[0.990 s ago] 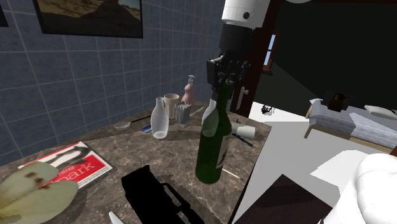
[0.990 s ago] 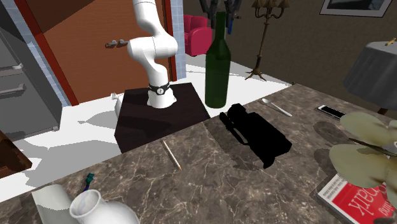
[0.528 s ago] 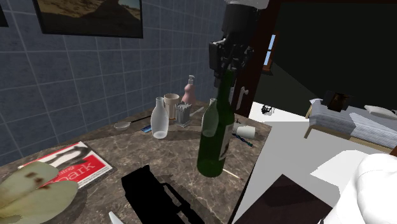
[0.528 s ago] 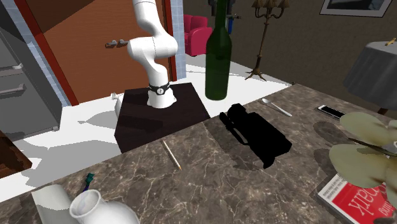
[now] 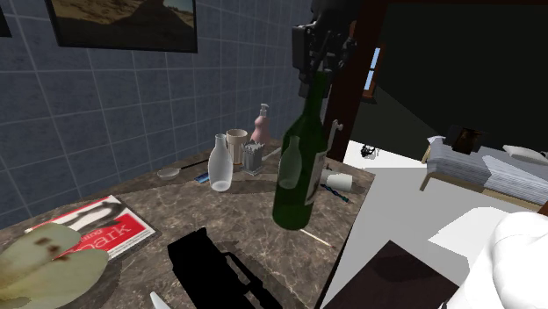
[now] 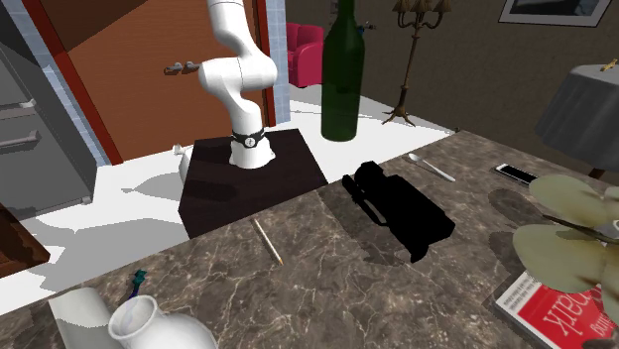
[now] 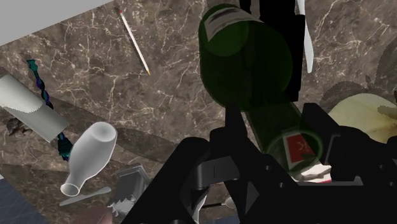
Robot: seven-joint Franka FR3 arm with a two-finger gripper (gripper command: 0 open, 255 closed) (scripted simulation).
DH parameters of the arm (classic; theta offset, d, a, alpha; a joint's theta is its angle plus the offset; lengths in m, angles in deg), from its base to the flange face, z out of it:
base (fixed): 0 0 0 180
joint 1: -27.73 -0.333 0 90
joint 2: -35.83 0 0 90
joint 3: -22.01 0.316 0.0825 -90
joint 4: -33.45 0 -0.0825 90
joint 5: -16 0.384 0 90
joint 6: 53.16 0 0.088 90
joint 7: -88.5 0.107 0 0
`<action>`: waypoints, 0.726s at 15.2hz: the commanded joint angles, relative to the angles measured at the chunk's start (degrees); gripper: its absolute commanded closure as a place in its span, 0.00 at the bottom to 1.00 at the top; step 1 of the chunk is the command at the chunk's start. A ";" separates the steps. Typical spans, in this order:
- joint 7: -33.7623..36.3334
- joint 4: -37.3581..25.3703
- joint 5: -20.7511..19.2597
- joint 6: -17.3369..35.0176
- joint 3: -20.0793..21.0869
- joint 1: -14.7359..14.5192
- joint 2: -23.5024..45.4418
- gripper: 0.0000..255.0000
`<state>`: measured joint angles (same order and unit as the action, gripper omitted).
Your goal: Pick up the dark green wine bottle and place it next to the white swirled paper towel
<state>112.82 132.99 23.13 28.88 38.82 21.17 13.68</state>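
Observation:
The dark green wine bottle (image 5: 297, 167) hangs upright above the marble counter (image 5: 158, 206), and my gripper (image 5: 316, 75) is shut on its neck from above. In the second exterior view the bottle (image 6: 342, 79) floats to the right of the arm's stand, its bottom well above the counter edge. The wrist view looks down along the bottle (image 7: 245, 60), with my gripper (image 7: 278, 124) clasping the neck. The white paper towel roll (image 5: 339, 183) lies on its side near the counter's far corner, beyond the bottle; it is also seen as roll (image 6: 79, 307) and roll (image 7: 32, 109).
A white vase (image 5: 219, 164), a beige cup (image 5: 236, 145) and a pink bottle (image 5: 260, 125) stand by the tiled wall. A flat black object (image 6: 397, 208) lies mid-counter, a thin stick (image 6: 268, 241) beside it. A red magazine (image 5: 105, 230) and pale leaves (image 5: 39, 263) lie nearer.
The gripper has risen with the bottle in its grasp, lifting the bottle's bottom higher off the counter. Nothing else has moved.

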 commanded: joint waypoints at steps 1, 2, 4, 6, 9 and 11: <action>0.18 -2.47 -0.18 -1.67 0.02 0.08 0.80 1.00; 0.30 -3.71 -0.28 -2.47 0.06 0.12 1.25 1.00; 0.53 -6.26 -0.48 -4.10 0.15 0.19 2.19 1.00; 0.79 -8.91 -0.70 -5.76 0.26 0.26 3.20 1.00; 1.23 -13.12 -1.06 -8.32 0.49 0.34 4.89 1.00; 1.56 -16.11 -1.34 -10.10 0.69 0.38 6.12 1.00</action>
<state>114.27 118.19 21.91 19.63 39.46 21.53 19.33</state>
